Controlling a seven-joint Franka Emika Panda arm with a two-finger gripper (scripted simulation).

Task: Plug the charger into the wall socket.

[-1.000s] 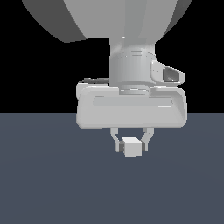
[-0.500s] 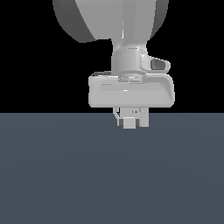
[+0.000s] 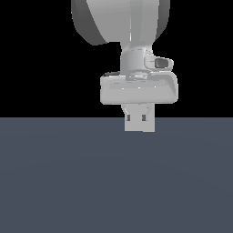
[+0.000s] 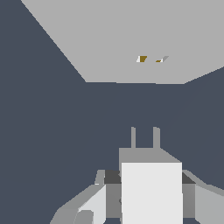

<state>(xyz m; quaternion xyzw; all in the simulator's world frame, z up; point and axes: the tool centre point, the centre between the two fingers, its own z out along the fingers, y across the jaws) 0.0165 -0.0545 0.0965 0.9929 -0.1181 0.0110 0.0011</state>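
While the arm hung over the dark blue-grey tabletop (image 3: 68, 182), its pincer (image 3: 139, 119) was pinching the charger (image 3: 140, 124), an off-white block clamped between the two fingers. From the exterior view, the block sat just under the wide pale hand body, right at the line where the tabletop met the black background, and two small dark marks, the finger pads, showed on either side of it; the fingers themselves were in front of the wall socket.

From the wrist view, the charger (image 4: 151, 192) filled the space between the fingers (image 4: 94, 201), one on either side of it and touching it. Two thin grey prongs (image 4: 144, 138) stuck out from its far end, side by side and parallel. They pointed toward the wall socket (image 4: 127, 39), a flat light-grey plate that lay well apart from the prong tips, with dark tabletop showing between them. Two tiny holes (image 4: 150, 59) sat close together on the plate, roughly in line with the prongs. The wall socket could be made out in the exterior view, behind the fingers.
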